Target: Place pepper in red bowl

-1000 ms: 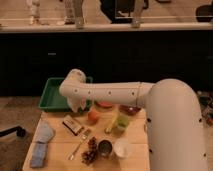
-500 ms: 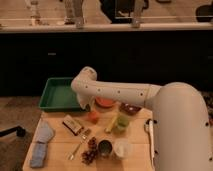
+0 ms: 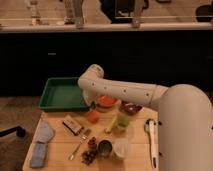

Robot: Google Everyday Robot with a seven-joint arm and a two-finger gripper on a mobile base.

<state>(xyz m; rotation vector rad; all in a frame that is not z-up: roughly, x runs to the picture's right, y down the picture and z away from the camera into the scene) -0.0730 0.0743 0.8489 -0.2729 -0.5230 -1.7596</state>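
Dim, warm-toned overall. Soft blur throughout, edges smeared. Background cabinets nearly black. Brighter strip along top counter. Wooden table (image 3: 60, 145) moderately lit from above; white arm (image 3: 130, 92) brightest, faint shadows beneath.

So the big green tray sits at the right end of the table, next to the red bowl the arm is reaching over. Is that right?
Not quite. In the camera view the green tray sits at the table's back left, not the right end. The rest holds: the red bowl lies just right of the tray, and the arm bends down over it, with the gripper low at the bowl's left edge.
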